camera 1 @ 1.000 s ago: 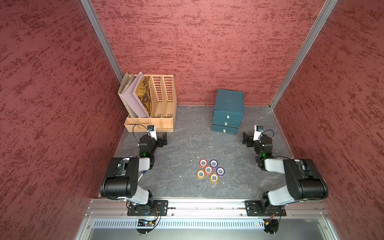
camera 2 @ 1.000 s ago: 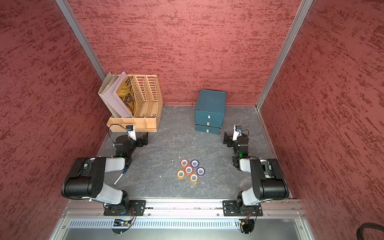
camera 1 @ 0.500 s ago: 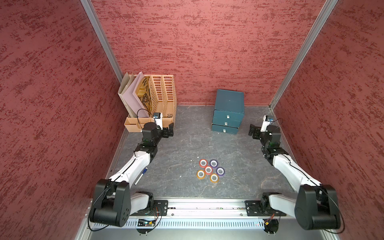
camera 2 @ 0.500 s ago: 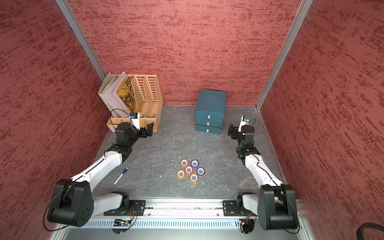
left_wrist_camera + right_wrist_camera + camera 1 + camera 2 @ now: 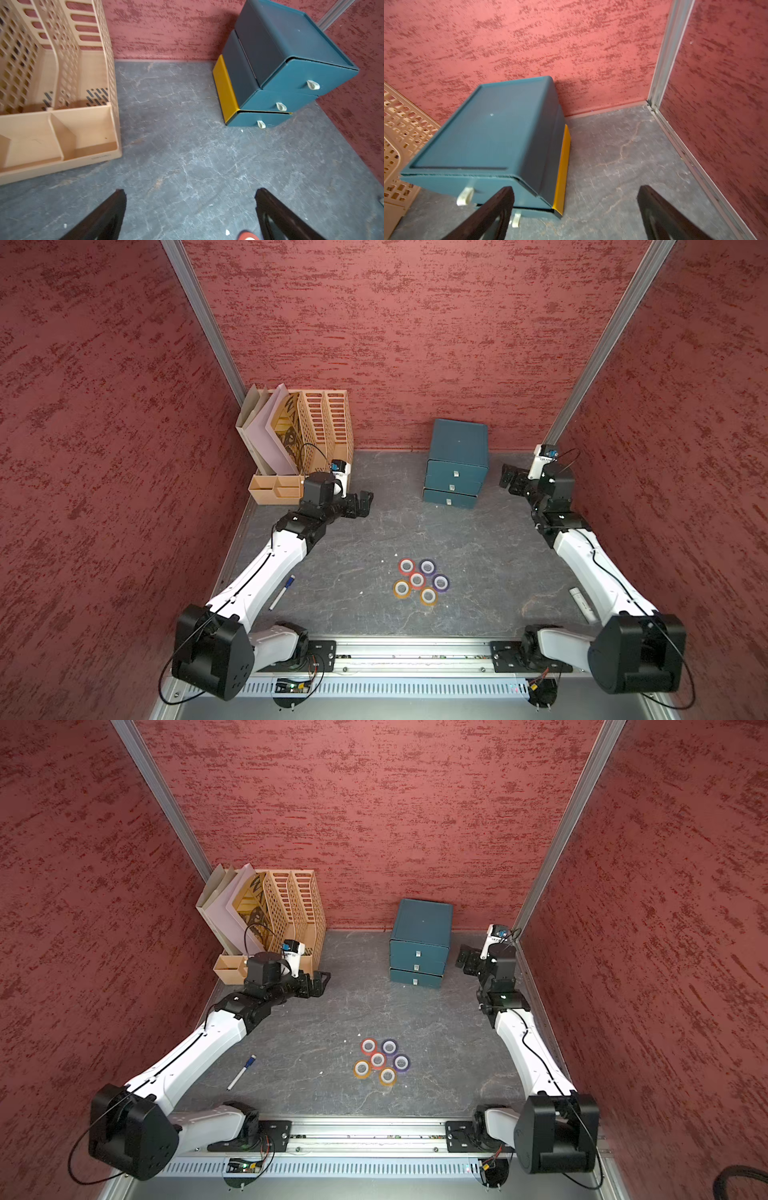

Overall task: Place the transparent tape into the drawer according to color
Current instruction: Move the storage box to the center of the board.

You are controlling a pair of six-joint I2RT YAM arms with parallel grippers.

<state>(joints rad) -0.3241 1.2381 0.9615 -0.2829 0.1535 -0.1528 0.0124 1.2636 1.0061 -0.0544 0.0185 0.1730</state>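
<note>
Several small tape rolls lie in a tight cluster on the grey floor: two red (image 5: 407, 566), two purple (image 5: 427, 566) and two orange (image 5: 402, 588). The teal drawer unit (image 5: 456, 464) stands at the back wall with its three drawers shut, and the lowest shows a yellow side (image 5: 225, 91). My left gripper (image 5: 365, 504) hovers open beside the organizer, far behind the rolls; a red roll (image 5: 248, 235) peeks in at the edge of the left wrist view. To the right of the drawer unit (image 5: 492, 133), my right gripper (image 5: 509, 481) is open and empty.
A wooden file organizer (image 5: 307, 439) with papers fills the back left corner. A blue-capped pen (image 5: 282, 593) lies by my left arm and a white marker (image 5: 582, 603) by my right arm. Red walls close in on three sides.
Both arms have unfolded and reached toward the back: the left gripper up beside the organizer, the right one up beside the drawer unit. Both grippers stayed open; the rolls did not move.
</note>
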